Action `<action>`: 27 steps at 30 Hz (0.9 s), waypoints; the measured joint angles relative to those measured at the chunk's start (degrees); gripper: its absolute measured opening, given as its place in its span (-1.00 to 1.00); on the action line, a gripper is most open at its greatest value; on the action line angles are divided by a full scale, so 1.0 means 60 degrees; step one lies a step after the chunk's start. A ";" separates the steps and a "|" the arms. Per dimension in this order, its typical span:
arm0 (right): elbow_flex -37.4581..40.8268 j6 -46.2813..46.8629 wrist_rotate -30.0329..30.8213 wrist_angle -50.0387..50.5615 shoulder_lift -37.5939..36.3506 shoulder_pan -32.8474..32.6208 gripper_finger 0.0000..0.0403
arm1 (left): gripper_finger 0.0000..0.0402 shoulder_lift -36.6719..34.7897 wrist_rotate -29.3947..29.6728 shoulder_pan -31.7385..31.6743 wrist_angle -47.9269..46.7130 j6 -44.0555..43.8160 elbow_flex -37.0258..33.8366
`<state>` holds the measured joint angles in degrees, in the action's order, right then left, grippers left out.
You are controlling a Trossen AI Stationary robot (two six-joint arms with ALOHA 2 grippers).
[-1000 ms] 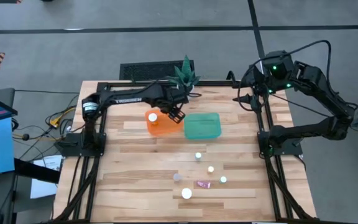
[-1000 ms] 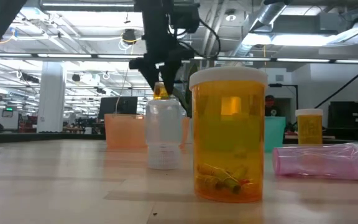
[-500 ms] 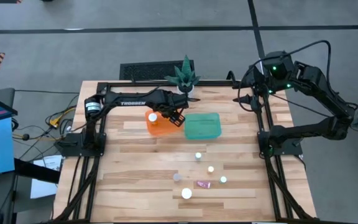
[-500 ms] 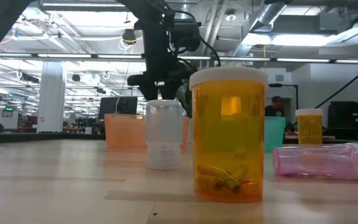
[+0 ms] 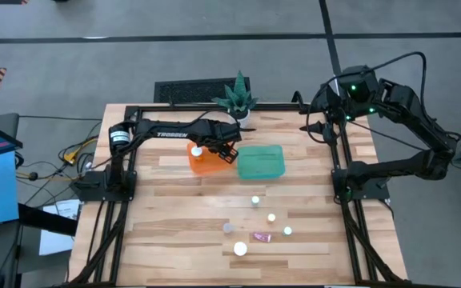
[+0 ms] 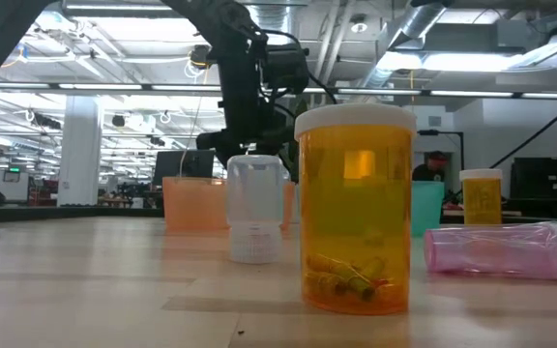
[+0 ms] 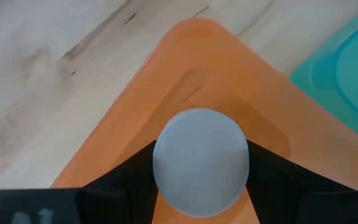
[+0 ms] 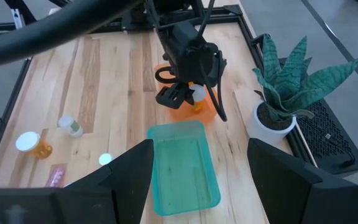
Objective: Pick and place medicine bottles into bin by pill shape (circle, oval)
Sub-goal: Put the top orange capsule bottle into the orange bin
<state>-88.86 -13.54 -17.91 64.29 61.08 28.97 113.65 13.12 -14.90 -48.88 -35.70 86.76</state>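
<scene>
You had the left gripper (image 5: 222, 149) above the shallow orange plastic bin (image 5: 206, 159) near the table's far edge, fingers (image 7: 271, 167) clamped on a white-capped medicine bottle (image 7: 200, 162). Beside it sat the teal plastic bin (image 5: 261, 162). Five more small white-capped bottles (image 5: 255, 200) and a pink one lying flat (image 5: 262, 237) stood toward the near edge. Your right gripper (image 5: 309, 127) waited spread open over the far right corner
</scene>
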 joint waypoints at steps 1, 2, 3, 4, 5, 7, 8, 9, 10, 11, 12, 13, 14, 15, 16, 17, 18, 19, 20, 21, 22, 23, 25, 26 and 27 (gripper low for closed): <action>0.0000 0.0000 0.0000 0.0000 0.0000 0.0000 0.34 | -0.03 0.0000 0.0060 0.0000 0.0003 -0.0001 0.0000; 0.0000 0.0000 0.0000 0.0000 0.0000 0.0000 0.34 | -0.03 0.0000 0.0139 0.0000 0.0009 -0.0008 0.0000; 0.0000 0.0000 0.0000 0.0000 0.0000 0.0000 0.34 | -0.03 0.0000 0.0204 0.0000 0.0018 -0.0012 0.0000; 0.0000 0.0000 0.0000 0.0000 0.0000 0.0000 0.34 | -0.03 0.0000 0.0219 0.0000 0.0018 -0.0015 0.0000; 0.0000 0.0000 0.0000 0.0000 0.0000 0.0000 0.34 | -0.03 0.0000 0.0206 -0.0014 0.0019 -0.0008 0.0000; 0.0000 0.0000 0.0000 0.0000 0.0000 0.0000 0.34 | -0.03 0.0000 0.0117 -0.0018 0.0025 0.0086 0.0000; 0.0000 0.0004 0.0000 0.0000 0.0000 0.0000 0.34 | -0.03 0.0000 0.0121 -0.0017 0.0028 0.0118 0.0000; 0.0000 0.0000 0.0000 0.0000 0.0000 0.0000 0.34 | -0.03 0.0000 0.0146 -0.0015 0.0043 0.0120 0.0000; 0.0000 0.0000 0.0000 0.0000 0.0000 0.0000 0.34 | -0.03 0.0000 0.0180 -0.0015 0.0071 0.0127 0.0000; 0.0000 0.0000 0.0000 0.0000 0.0000 0.0000 0.34 | -0.03 0.0000 0.0190 -0.0015 0.0107 0.0143 0.0000; 0.0000 0.0003 0.0000 0.0000 0.0000 0.0000 0.34 | -0.03 0.0000 0.0188 -0.0015 0.0140 0.0185 0.0000; 0.0000 0.0000 0.0000 0.0000 0.0000 0.0000 0.34 | -0.03 0.0000 0.0183 -0.0015 0.0167 0.0248 0.0000; 0.0000 0.0000 0.0000 0.0000 0.0000 0.0000 0.34 | -0.03 0.0000 0.0173 -0.0015 0.0178 0.0356 0.0000; 0.0000 0.0004 0.0000 0.0000 0.0000 0.0000 0.34 | -0.03 0.0000 0.0143 -0.0015 0.0196 0.0494 0.0000; 0.0000 0.0004 0.0000 0.0000 0.0000 0.0000 0.34 | -0.03 0.0000 0.0107 -0.0015 0.0253 0.0613 0.0000; 0.0000 0.0004 0.0000 0.0000 0.0000 0.0000 0.34 | -0.03 0.0000 0.0113 -0.0015 0.0312 0.0677 0.0000; 0.0000 0.0007 0.0000 0.0000 0.0000 0.0000 0.34 | -0.03 0.0000 0.0119 -0.0015 0.0355 0.0702 0.0000; 0.0000 0.0007 0.0000 0.0000 0.0000 0.0000 0.34 | -0.03 0.0000 0.0136 -0.0015 0.0379 0.0710 0.0000; 0.0000 0.0007 0.0000 0.0000 0.0000 0.0000 0.34 | -0.03 0.0000 0.0158 -0.0015 0.0382 0.0703 0.0000; 0.0000 0.0007 0.0000 0.0000 0.0000 0.0000 0.34 | -0.03 0.0000 0.0158 -0.0015 0.0382 0.0696 0.0000; 0.0000 0.0006 0.0000 0.0000 0.0000 0.0000 0.34 | -0.03 0.0000 0.0164 -0.0024 0.0395 0.0699 0.0000; 0.0000 0.0004 0.0000 0.0000 0.0000 0.0000 0.34 | -0.03 0.0000 0.0166 -0.0029 0.0417 0.0739 0.0000; 0.0000 0.0005 0.0000 0.0000 0.0000 0.0000 0.34 | -0.02 0.0000 0.0172 -0.0029 0.0480 0.0801 0.0000; 0.0000 0.0004 0.0000 0.0000 0.0000 0.0000 0.34 | -0.01 0.0000 0.0176 -0.0030 0.0515 0.0805 0.0000; 0.0000 0.0007 0.0000 0.0000 0.0000 0.0000 0.34 | 0.02 0.0000 0.0176 -0.0033 0.0546 0.0809 0.0000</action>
<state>-88.86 -13.50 -17.91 64.29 61.08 28.97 113.65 14.18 -15.09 -45.61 -30.85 86.76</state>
